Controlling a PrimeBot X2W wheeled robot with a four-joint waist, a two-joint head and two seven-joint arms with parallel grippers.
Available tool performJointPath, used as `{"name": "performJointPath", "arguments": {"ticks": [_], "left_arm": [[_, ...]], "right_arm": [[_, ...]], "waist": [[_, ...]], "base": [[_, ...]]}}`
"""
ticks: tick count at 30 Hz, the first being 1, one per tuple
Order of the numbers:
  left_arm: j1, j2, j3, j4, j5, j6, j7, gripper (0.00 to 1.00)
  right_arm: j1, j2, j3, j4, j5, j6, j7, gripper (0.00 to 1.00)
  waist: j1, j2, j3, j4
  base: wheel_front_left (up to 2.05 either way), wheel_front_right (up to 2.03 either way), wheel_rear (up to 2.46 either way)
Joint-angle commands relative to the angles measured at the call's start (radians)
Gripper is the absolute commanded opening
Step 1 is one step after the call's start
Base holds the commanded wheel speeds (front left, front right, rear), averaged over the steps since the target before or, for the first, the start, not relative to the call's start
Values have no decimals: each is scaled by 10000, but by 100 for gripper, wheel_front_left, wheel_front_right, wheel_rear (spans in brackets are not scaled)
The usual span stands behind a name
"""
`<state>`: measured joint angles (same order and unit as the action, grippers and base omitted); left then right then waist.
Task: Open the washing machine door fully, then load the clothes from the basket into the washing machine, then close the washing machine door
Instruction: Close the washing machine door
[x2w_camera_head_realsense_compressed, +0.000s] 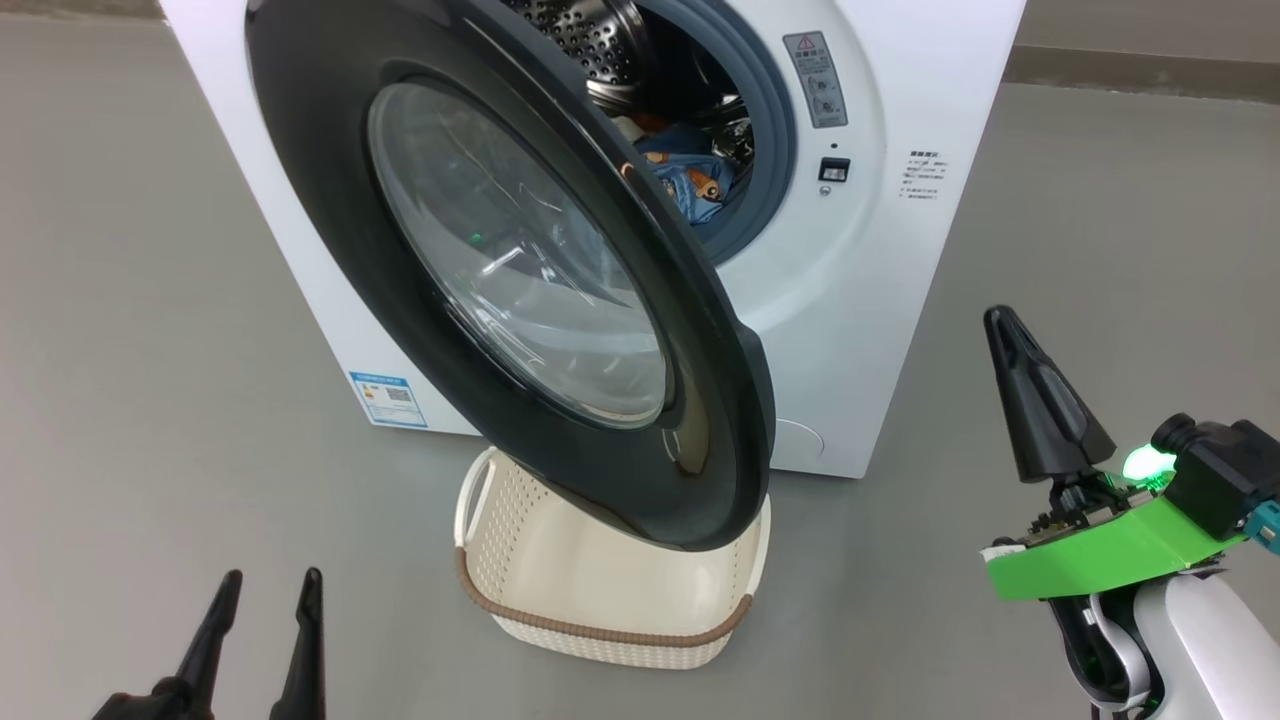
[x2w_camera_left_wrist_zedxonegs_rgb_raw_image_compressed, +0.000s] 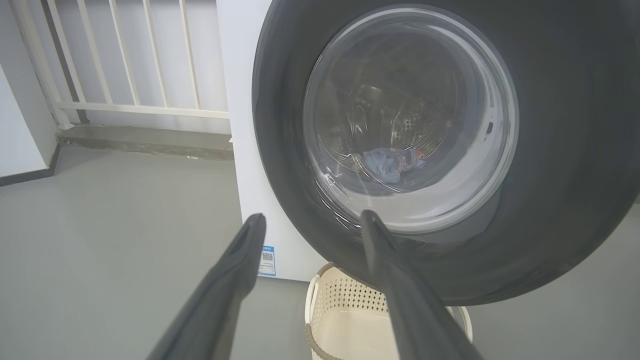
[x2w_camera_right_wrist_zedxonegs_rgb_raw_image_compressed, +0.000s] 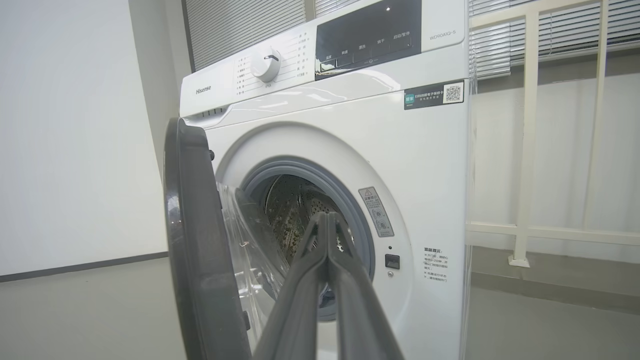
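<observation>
The right claw (x2w_camera_head_realsense_compressed: 1000, 330) is pinched shut, holding nothing, well right of the door (x2w_camera_head_realsense_compressed: 720, 400), which stands half open. The left claw (x2w_camera_head_realsense_compressed: 275, 580) is spread wide, left of the basket (x2w_camera_head_realsense_compressed: 600, 632) under the door. The clothes (x2w_camera_head_realsense_compressed: 690, 180) lie in the washer (x2w_camera_head_realsense_compressed: 880, 300) drum.

Printed in grey on the washer (x2w_camera_right_wrist_zedxonegs_rgb_raw_image_compressed: 430, 165), left of the dial (x2w_camera_right_wrist_zedxonegs_rgb_raw_image_compressed: 265, 64): "Hisense". Right of the black display (x2w_camera_right_wrist_zedxonegs_rgb_raw_image_compressed: 367, 30): a model code, seemingly "WD90AIQ-5". Below that, on a dark sticker (x2w_camera_right_wrist_zedxonegs_rgb_raw_image_compressed: 425, 96): a QR code and small Chinese print, unreadable. On the front, on a grey warning sticker (x2w_camera_head_realsense_compressed: 815, 78): a triangle sign above small symbols. Further right: Chinese lines (x2w_camera_head_realsense_compressed: 923, 175), too small to read. At the lower left corner, on a blue label (x2w_camera_head_realsense_compressed: 388, 399): a QR code, fine print illegible.
</observation>
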<state>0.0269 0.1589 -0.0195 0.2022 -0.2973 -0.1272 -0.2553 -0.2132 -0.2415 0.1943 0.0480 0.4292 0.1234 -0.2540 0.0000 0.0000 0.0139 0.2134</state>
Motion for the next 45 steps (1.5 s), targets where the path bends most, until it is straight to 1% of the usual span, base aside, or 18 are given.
{"name": "performJointPath", "arguments": {"ticks": [1, 11, 15, 18, 23, 30, 39, 45], "left_arm": [[-188, 215, 387, -336, 124, -35, -64, 100], [-116, 211, 375, -550, 159, -35, -64, 100], [-40, 193, 346, -636, 200, -35, -64, 100], [-7, 157, 311, -672, 211, -35, -64, 100], [-21, 106, 207, -673, 227, -35, -64, 100], [-96, 15, 104, -688, 206, -35, -65, 100], [-450, -246, -114, -711, 212, -35, -65, 100], [-717, -399, -202, -753, 226, -35, -65, 100]], "right_arm": [[-366, -93, 215, -335, -90, 73, -78, 0], [-655, 47, 1029, -1377, -121, 73, -78, 0], [-717, 92, 1665, -1602, -106, 73, -78, 0], [-733, 164, 2271, -1552, -40, 73, -78, 0], [-713, 280, 2767, -1166, 123, 73, -78, 0], [-829, 401, 3565, -267, 395, 73, -78, 0], [-1339, 470, 3849, 1117, 694, 73, -78, 0], [-1799, 415, 3913, 1542, 755, 73, -78, 0]], "waist": [[0, 0, -29, 37], [0, 0, -93, 161], [0, 0, -115, 188], [0, 0, -119, 230], [0, 0, -86, 290], [0, 0, 108, 374], [0, 0, 729, 536], [0, 0, 1143, 642]], "base": [[0, 0, 0], [0, 0, 0], [0, 0, 0], [0, 0, 0], [0, 0, 0], [0, 0, 0], [0, 0, 0], [0, 0, 0]]}}
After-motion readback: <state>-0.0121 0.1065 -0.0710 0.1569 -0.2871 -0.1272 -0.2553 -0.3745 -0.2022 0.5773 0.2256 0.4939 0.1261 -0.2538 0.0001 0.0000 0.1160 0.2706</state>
